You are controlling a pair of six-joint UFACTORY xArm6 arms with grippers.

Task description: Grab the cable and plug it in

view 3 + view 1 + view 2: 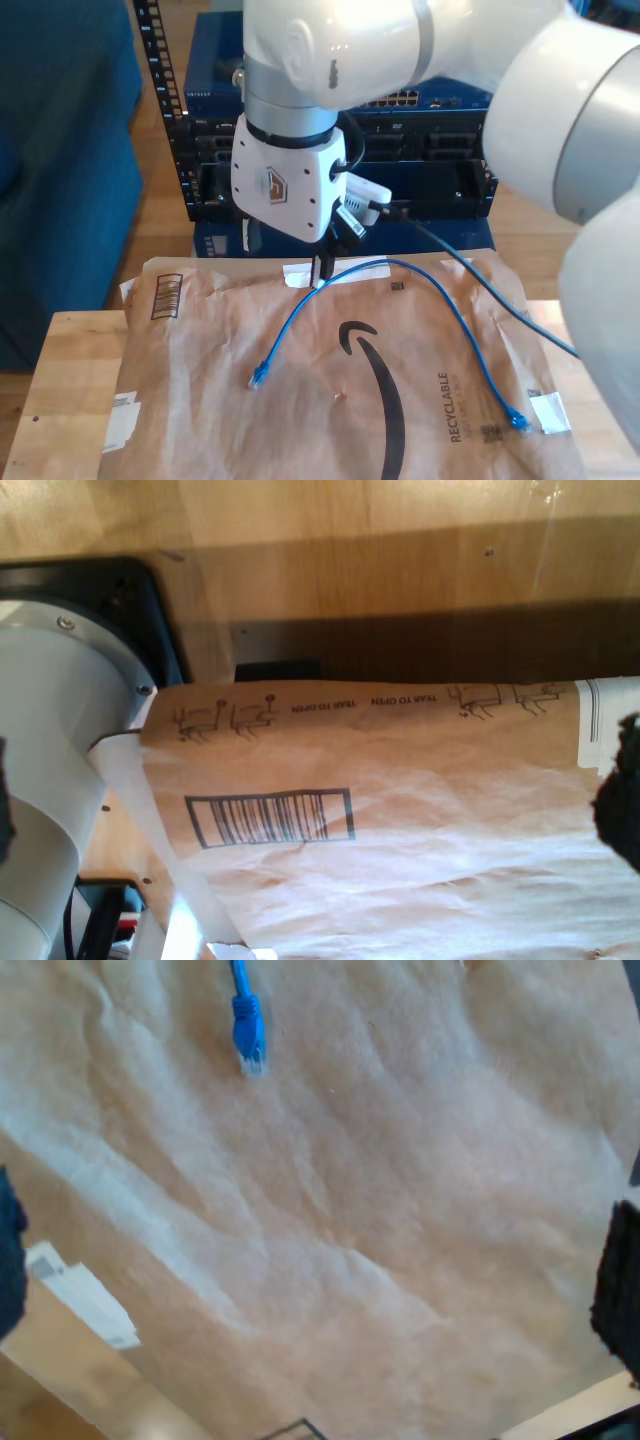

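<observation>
A brown paper mailer (pixel 400 420) covered the wooden table (pixel 70 370). On it the cable (pixel 440 300) lay in an arc, one plug (pixel 248 1045) below my second gripper (pixel 322 268). The jaws of both grippers were spread.

You can read "RECYCLABLE" printed in black on the brown paper mailer (pixel 200 400), beside a curved black smile-arrow logo, in the exterior view. In the first wrist view, "TEAR TO OPEN" appears twice along the mailer's edge among small opening pictograms, above a barcode (pixel 270 818) whose digits are unreadable. The gripper housing bears a small emblem, illegible.
</observation>
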